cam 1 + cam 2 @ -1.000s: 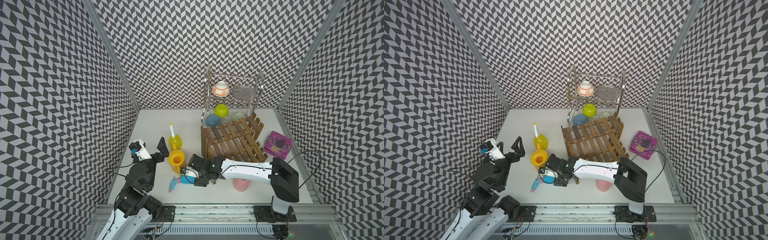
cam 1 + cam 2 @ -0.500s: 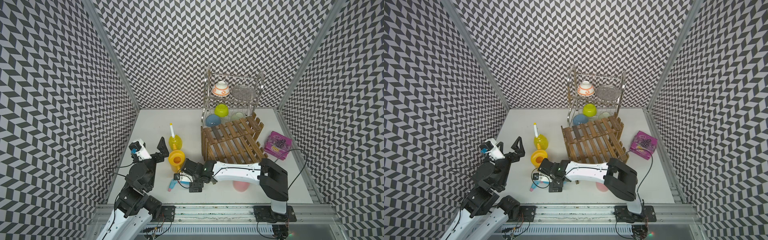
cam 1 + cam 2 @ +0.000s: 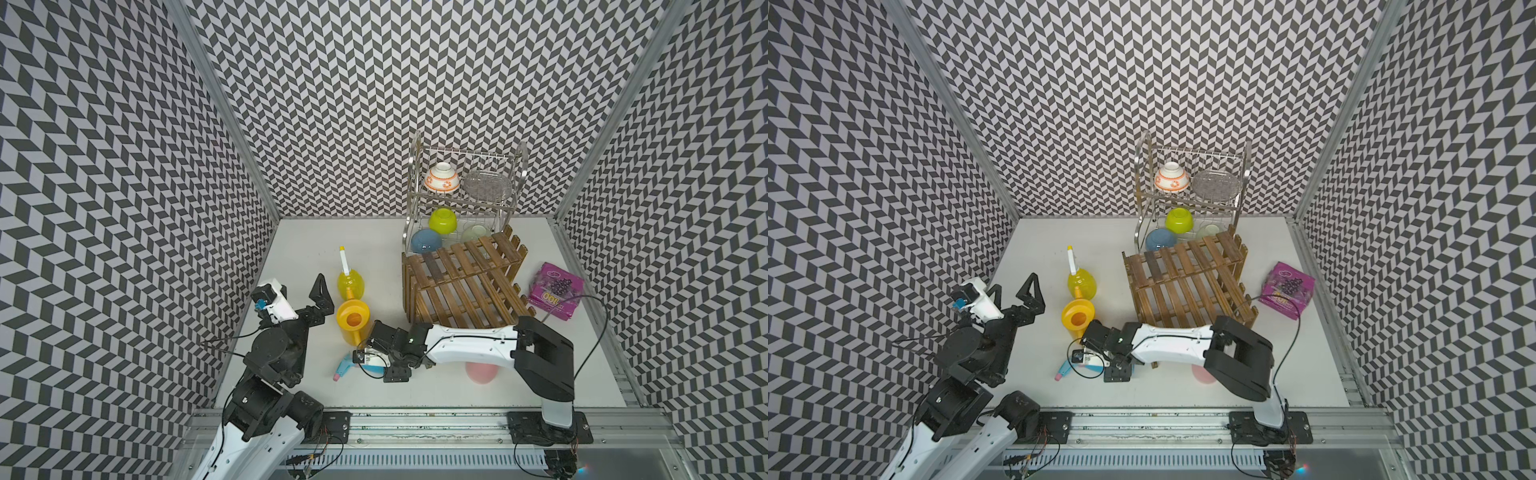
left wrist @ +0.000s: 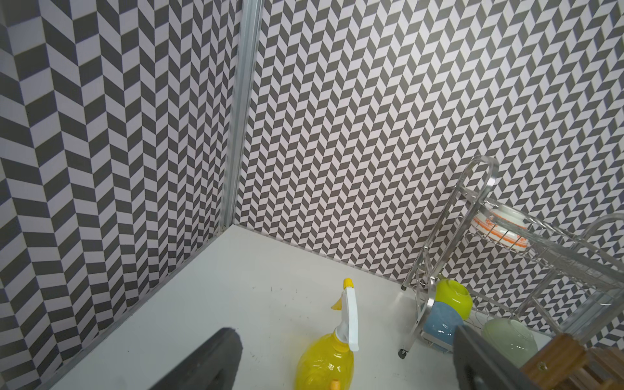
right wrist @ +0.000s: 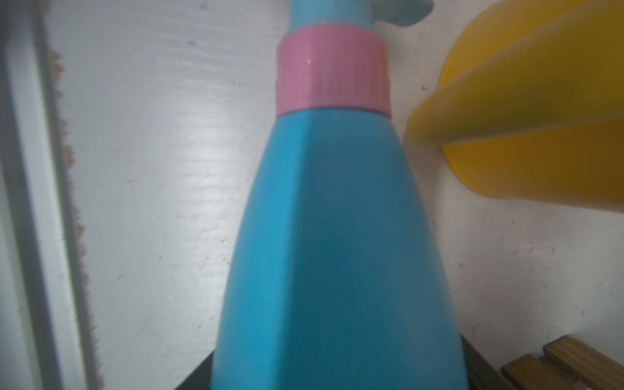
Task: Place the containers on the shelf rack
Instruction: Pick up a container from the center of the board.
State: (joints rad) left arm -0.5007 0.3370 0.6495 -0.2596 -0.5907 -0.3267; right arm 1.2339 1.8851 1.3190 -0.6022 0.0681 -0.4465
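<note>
Currently the shelf rack [image 3: 461,286] holds nothing. Left gripper [image 3: 1012,295] hangs wide open and empty near the yellow spray bottle [image 3: 351,284] and watering can [image 3: 353,320], both on the bench [image 3: 307,245]. Blue spray bottle [image 5: 331,236] lies flat between the right gripper's [image 3: 376,359] jaws; can't tell if they pinch it. Risks: the tapered body squirts out, or the lift clips the can just beside it. Pink bottle [image 3: 480,372] under the right forearm could get swept. Dish rack [image 3: 465,199] and purple packet [image 3: 555,291] aren't in the way.

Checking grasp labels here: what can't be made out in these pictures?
Pink spray bottle: both top views, mostly hidden under the right arm.
Blue spray bottle: right wrist view blurred, base cut off; top views, right gripper covers its body.
Whether the jaws touch it: cannot tell.
</note>
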